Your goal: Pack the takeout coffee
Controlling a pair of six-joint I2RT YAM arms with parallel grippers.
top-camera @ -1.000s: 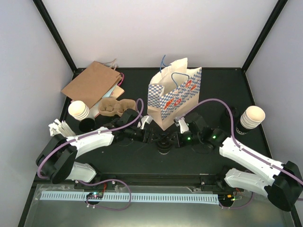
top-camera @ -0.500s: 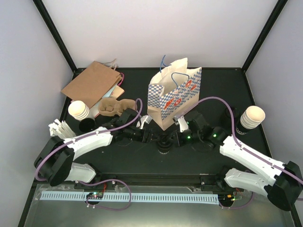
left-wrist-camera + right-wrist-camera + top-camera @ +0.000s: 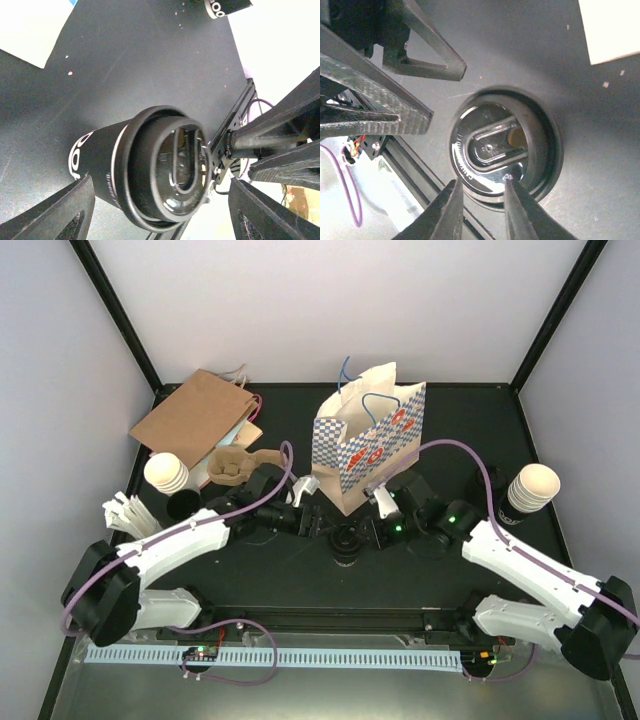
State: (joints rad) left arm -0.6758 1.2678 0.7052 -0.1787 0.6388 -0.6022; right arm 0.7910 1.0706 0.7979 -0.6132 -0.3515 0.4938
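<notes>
One takeout coffee (image 3: pixel 347 540) stands on the black table in front of the checked bag, with both grippers at it. In the left wrist view its wall (image 3: pixel 100 160) is dark with white lettering under a black lid (image 3: pixel 175 165). My left gripper (image 3: pixel 328 530) (image 3: pixel 161 182) is open, its fingers wide on either side of the cup, and the right finger is clearly apart from it. My right gripper (image 3: pixel 366 536) (image 3: pixel 483 181) hangs over the lid (image 3: pixel 492 145) with its fingers a little apart. Neither fingertip (image 3: pixel 509 179) rests on the lid's near rim.
The blue-and-white checked bag (image 3: pixel 368 445) stands open just behind the cup. At the back left are a brown paper bag (image 3: pixel 195 415), a cardboard cup carrier (image 3: pixel 232 465), a stack of cups (image 3: pixel 166 473) and a black lid (image 3: pixel 183 505). Another cup stack (image 3: pixel 530 490) stands right.
The right gripper's fingers have parted slightly over the lid. The left arm's wrist has risen a little. The cup has stayed in place.
</notes>
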